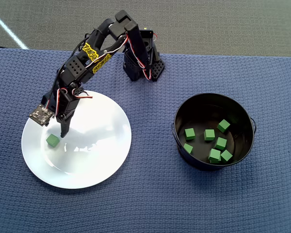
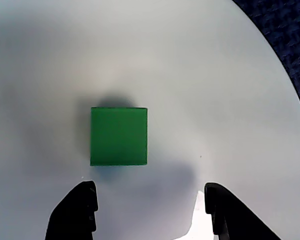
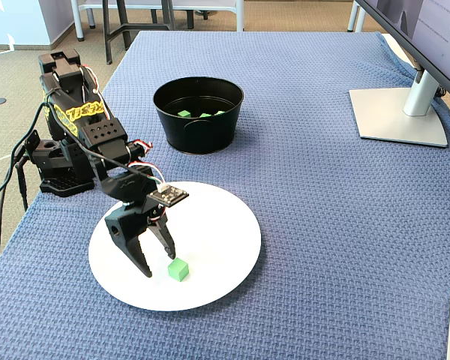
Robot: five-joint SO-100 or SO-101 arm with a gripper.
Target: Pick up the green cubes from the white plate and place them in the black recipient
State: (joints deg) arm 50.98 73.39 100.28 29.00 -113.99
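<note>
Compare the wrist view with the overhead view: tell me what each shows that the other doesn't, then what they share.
Only the wrist view shows the open gap between the two black fingertips of the end effector.

Only the overhead view shows the round black metal pot holding seven small green cubes, plus the arm's base.

Both show the single matte green cube lying on the glossy round white plate, apart from the fingertips, and the blue woven mat.

We list one matte green cube [image 1: 52,140] lying flat on the glossy white plate [image 1: 102,165]; seven more green cubes [image 1: 211,143] inside the deep black recipient [image 1: 182,114].
</note>
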